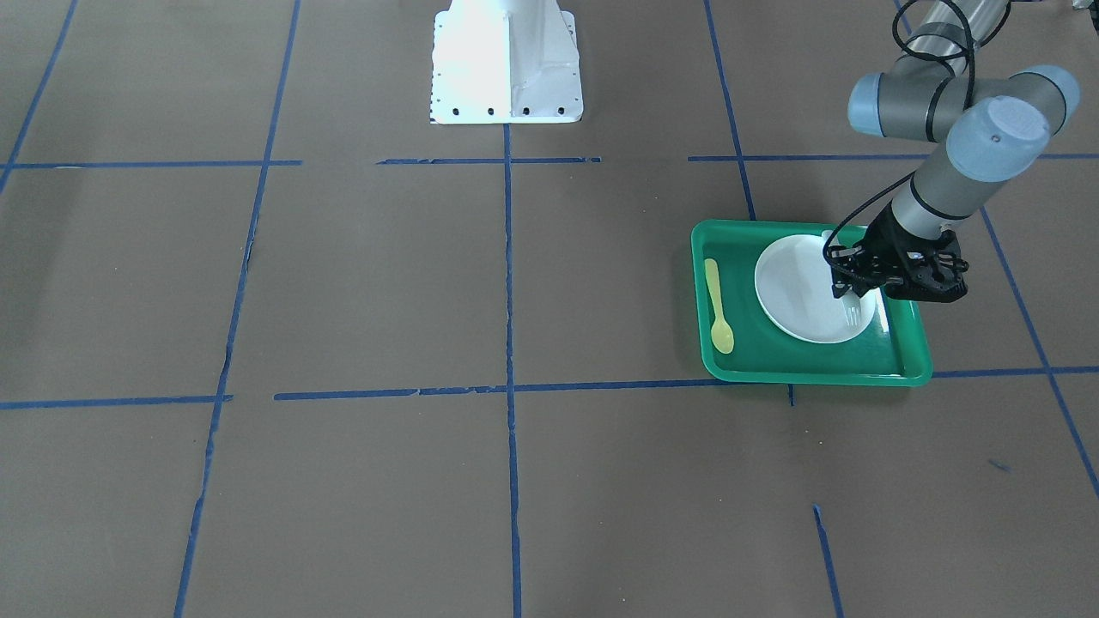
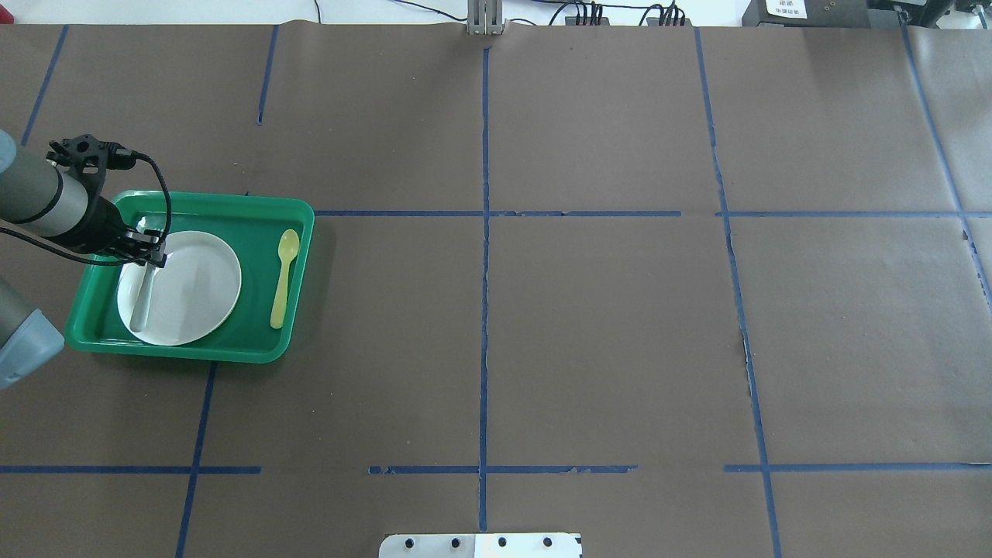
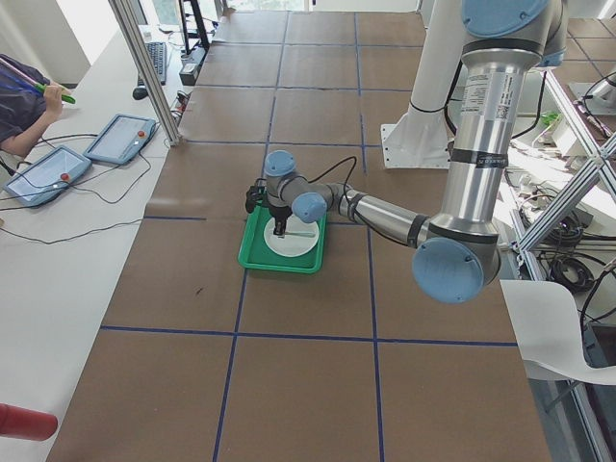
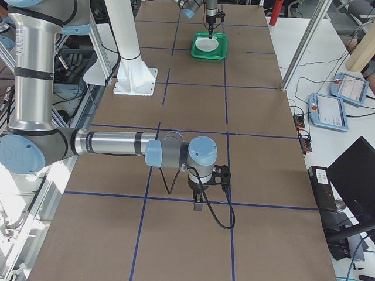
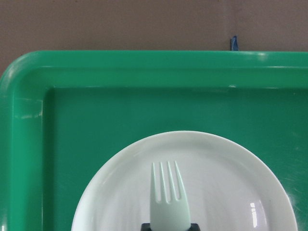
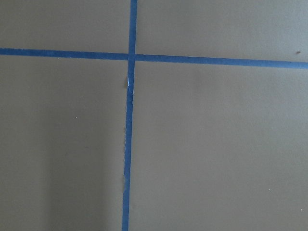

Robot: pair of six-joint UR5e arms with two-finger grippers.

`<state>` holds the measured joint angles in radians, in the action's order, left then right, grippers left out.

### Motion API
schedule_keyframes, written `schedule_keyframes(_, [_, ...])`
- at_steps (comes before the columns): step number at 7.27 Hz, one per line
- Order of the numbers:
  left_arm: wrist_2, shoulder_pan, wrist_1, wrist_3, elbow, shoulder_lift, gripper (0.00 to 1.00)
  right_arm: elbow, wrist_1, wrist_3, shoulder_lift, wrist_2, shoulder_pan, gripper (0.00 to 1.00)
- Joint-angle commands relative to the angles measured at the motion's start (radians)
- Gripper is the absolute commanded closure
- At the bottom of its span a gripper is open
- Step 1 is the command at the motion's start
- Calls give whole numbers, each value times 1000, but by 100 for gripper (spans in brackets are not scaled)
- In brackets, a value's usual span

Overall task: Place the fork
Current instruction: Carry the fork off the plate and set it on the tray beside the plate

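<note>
The fork is pale whitish-grey with short tines. My left gripper is shut on its neck and holds it level over the white plate. The tines point away from the robot and the handle runs back toward it. I cannot tell whether the fork touches the plate. The plate sits in a green tray on the robot's left. My right gripper hangs over bare brown table far from the tray. It shows only in the exterior right view, so I cannot tell its state.
A yellow spoon lies in the tray beside the plate, on the side toward the table's middle. The white robot pedestal stands at the table's robot side. Blue tape lines cross the brown surface.
</note>
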<state>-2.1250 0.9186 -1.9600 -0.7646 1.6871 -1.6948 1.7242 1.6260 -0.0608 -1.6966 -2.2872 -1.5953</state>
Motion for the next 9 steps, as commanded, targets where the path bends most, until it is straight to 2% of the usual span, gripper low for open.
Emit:
schedule_keyframes(1, [0,54,-2,85,-52,3,100,0,0,1,0,0,0,0])
schedule_keyframes(6, [0,68,-57,97,-121,6,100,0,0,1,0,0,0,0])
schedule_keyframes(7, [-3,68,-66,102,-118,21,55,0,0,1,0,0,0,0])
schedule_keyframes(8, [-3,68,-101,116,-118,33,1,0,0,1,0,0,0,0])
schedule_keyframes(9, [-3,68,-108,116,-116,37,0,0,0,-1,0,0,0,0])
